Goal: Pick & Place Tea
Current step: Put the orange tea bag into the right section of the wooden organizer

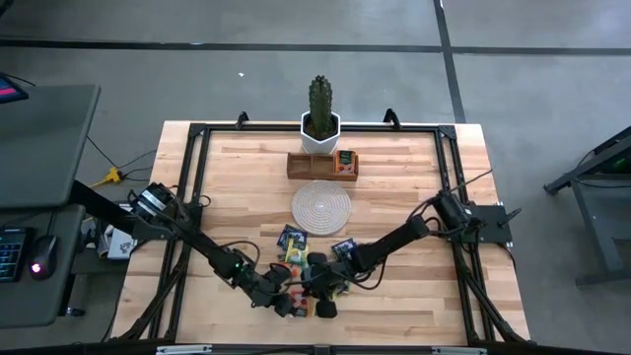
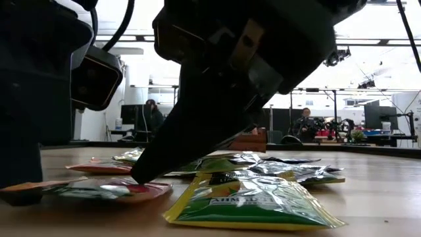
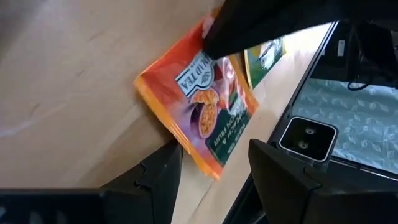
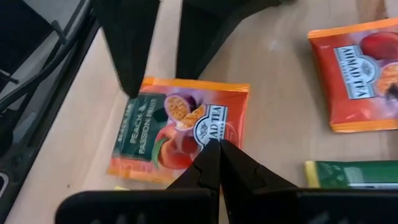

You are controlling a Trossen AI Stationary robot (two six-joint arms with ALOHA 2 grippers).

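An orange peach-and-passion-fruit tea sachet [image 4: 180,130] lies flat on the wooden table near its front edge. My right gripper [image 4: 218,144] is shut, with its tips on the sachet near one end. My left gripper [image 3: 214,152] is open. Its two fingers [image 4: 134,50] stand on either side of one corner of the same sachet [image 3: 208,165]. In the high view both grippers meet at the front middle of the table, left [image 1: 289,303] and right [image 1: 314,288]. My right gripper presses its shut fingertips down on the printed face of the orange sachet, near one end. The fingers slant down from the table's right side. The sachet lies flat on the table under them. Whether my left gripper touches the sachet, I cannot tell.
More sachets lie close by: a red one [image 4: 357,78], a green one [image 4: 354,174] and dark blue ones [image 1: 291,240]. Farther back stand a round woven mat [image 1: 320,205], a wooden tray [image 1: 322,164] and a potted cactus [image 1: 319,118]. A black frame [image 1: 197,168] borders the table.
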